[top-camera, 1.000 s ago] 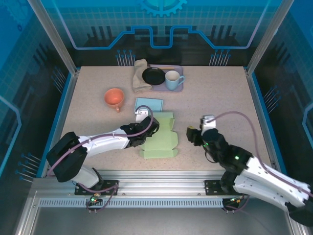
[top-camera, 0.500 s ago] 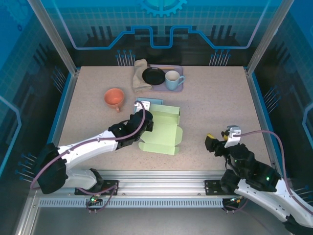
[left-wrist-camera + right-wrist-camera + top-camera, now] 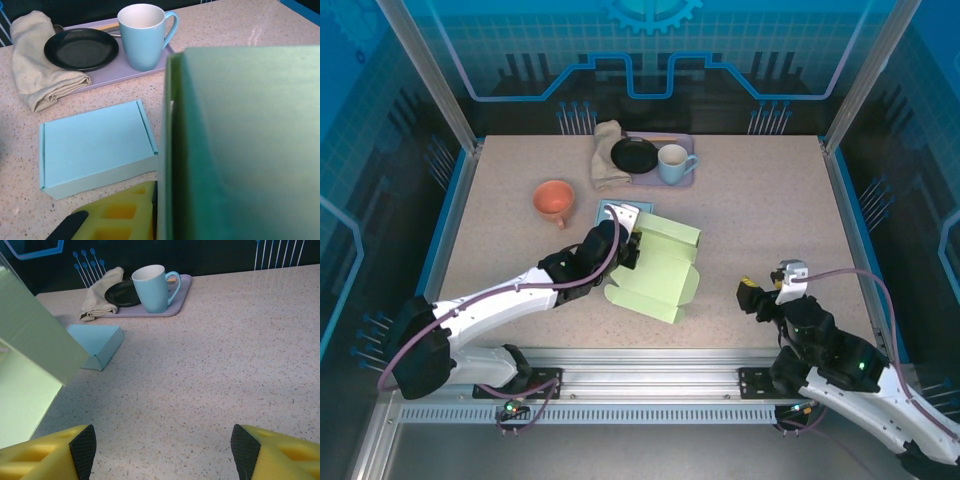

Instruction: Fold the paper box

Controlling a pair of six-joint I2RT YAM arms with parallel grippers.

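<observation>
— While the left claw (image 3: 628,246) is pressed up against that green paper box (image 3: 660,280), has it actually got hold of it?
— Looks so. It's clenched on the box's left wall, which stands upright against the yellow finger (image 3: 125,212). The box hangs half-open and skewed above the middle of the counter (image 3: 770,200), a bit toward the near edge.
— And the right claw (image 3: 760,297)?
— Released, fingers spread wide, high over the counter toward the near right corner, well apart from the box.
— What's behind?
— A pale blue folded box (image 3: 95,150) lies just beyond the green one, with an orange cup (image 3: 553,199) to its left. At the far edge there's a tray (image 3: 690,178) with a black plate (image 3: 634,155) and a blue mug (image 3: 672,163), and a cloth (image 3: 607,160) beside it.
</observation>
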